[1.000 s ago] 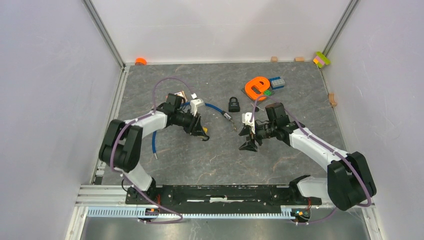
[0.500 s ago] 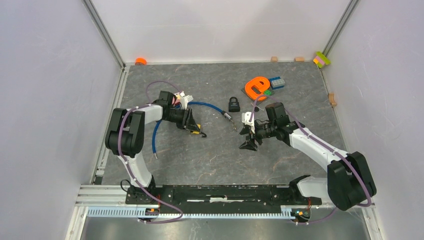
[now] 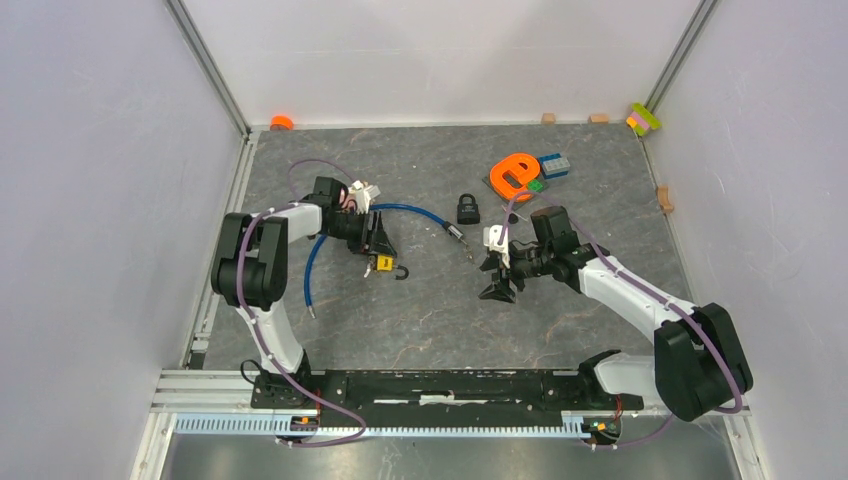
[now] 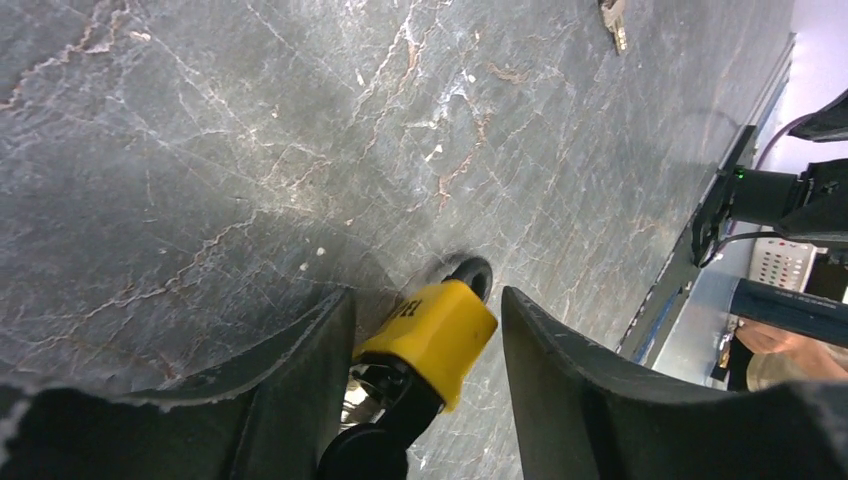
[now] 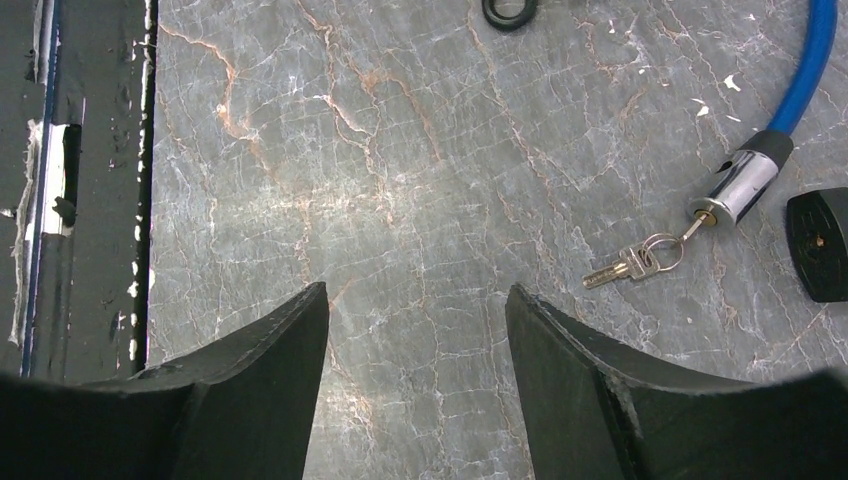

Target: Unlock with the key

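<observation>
A yellow padlock (image 4: 440, 330) with a black shackle (image 4: 473, 272) lies on the grey table between my left gripper's fingers. A black-headed key (image 4: 375, 450) sticks out of its lower end. My left gripper (image 4: 428, 300) is open, with a gap showing beside the right finger. From above, the left gripper (image 3: 377, 250) sits over the padlock (image 3: 383, 263). My right gripper (image 3: 497, 278) hangs open over bare table. Loose keys on a ring (image 5: 632, 262) lie by the chrome end (image 5: 742, 185) of a blue cable lock.
A black padlock (image 3: 468, 209) stands behind the blue cable (image 3: 405, 211). An orange part (image 3: 513, 174) and a blue brick (image 3: 555, 165) lie at the back right. Small blocks (image 3: 644, 118) line the rear wall. The yellow padlock's black shackle (image 5: 509, 10) lies on the table. The black front rail (image 5: 90, 180) is near.
My left gripper has swung left and lower with the yellow padlock, and its jaws have widened off it. The right arm has stayed still.
</observation>
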Controlling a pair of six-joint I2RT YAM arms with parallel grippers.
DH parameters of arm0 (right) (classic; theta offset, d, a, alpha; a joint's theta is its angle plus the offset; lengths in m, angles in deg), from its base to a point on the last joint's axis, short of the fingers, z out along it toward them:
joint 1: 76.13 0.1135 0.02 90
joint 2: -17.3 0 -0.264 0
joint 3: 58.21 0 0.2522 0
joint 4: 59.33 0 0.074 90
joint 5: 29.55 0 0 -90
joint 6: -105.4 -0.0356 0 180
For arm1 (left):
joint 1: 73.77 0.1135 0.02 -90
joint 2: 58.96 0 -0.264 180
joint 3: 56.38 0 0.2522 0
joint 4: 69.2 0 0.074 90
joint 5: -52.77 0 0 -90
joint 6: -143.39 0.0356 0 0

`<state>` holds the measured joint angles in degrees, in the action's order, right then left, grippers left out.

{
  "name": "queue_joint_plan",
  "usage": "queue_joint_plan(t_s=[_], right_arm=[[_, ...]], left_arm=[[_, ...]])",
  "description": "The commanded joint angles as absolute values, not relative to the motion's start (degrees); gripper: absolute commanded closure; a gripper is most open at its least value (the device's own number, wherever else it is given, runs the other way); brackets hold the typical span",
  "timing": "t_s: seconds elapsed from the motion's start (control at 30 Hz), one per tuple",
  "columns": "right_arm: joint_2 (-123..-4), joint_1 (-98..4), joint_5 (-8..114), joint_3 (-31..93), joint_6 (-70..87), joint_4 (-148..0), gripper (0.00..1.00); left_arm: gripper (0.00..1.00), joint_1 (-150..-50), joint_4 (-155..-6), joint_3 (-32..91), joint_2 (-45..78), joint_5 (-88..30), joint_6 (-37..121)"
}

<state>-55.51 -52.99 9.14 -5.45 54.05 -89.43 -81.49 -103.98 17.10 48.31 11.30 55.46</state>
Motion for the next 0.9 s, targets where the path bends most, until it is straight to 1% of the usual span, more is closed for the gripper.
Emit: queue_joint_plan(t_s=[0.0, 0.13, 0.37, 0.43, 0.5, 0.53, 0.6, 0.7, 0.87], right_arm=[[-54.4, -53.13, 9.74, -5.89, 54.19, -87.89, 0.3], [-52.61, -53.22, 13.14, -6.6, 52.47, -85.47, 0.28], [-49.07, -53.28, 26.83, -6.45, 48.71, -78.35, 0.18], [-49.25, -53.55, 31.87, -5.85, 48.7, -76.79, 0.11], [-50.09, -53.97, 36.13, -5.12, 48.04, -74.78, 0.04], [-50.61, -54.4, 38.02, -4.84, 47.36, -73.79, 0.02], [-51.95, -55.45, 41.42, -4.12, 45.95, -71.2, 0.02], [-54.91, -56.75, 45.41, -2.67, 42.61, -68.8, 0.02], [-60.31, -57.67, 50.18, 0.71, 37.41, -66.4, 0.02]], left_arm=[[0.34, -80.44, -105.61, 18.8, 47.89, 6.25, 56.08], [0.29, -79.84, -105.99, 19.15, 45.04, 1.35, 58.08], [0.21, -79.9, -103.01, 19.05, 36.39, -9.37, 62.77], [0.18, -79.85, -100.78, 18.02, 33.44, -11.34, 63.22], [0.12, -79.83, -98.49, 16.51, 30.32, -11.8, 63.29], [0.09, -79.83, -97.16, 15.53, 28.3, -12.06, 62.98], [0.0, -79.83, -94.57, 13.57, 24.99, -12.48, 62.13], [0.0, -79.74, -91.63, 10.82, 20.42, -13.46, 60.31], [0.0, -79.74, -92.29, 9.45, 15.43, -16.32, 58.68]])
